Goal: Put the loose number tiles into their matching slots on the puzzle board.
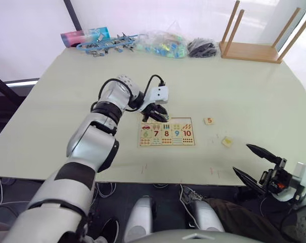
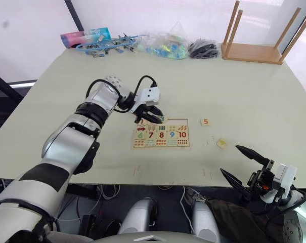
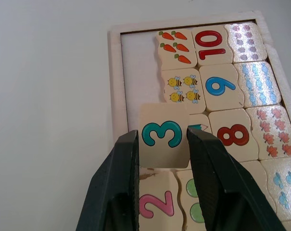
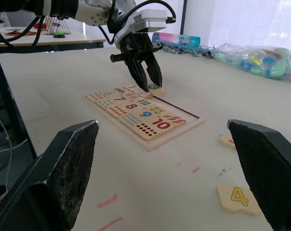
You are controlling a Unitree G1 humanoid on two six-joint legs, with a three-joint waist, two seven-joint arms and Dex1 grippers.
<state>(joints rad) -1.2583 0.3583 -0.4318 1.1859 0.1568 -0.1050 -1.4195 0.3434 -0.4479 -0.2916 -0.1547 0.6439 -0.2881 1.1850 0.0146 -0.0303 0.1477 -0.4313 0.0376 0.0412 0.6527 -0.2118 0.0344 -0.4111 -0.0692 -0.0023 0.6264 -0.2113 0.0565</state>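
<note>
My right fingers [image 1: 254, 162] hang spread wide with nothing between them, off the desk's [image 1: 67, 101] near edge at 5 o'clock. Just beyond them the yellow 4 tile [image 4: 237, 198] lies loose on the desk, the orange 5 tile [image 1: 209, 120] further on. Toward 9 o'clock from those sits the puzzle board [image 1: 167, 133]. At its far edge my left fingers [image 3: 159, 190] are clamped on the green 3 tile [image 3: 163, 141], over the slot row beside the seated pink 2 tile [image 3: 157, 204].
</note>
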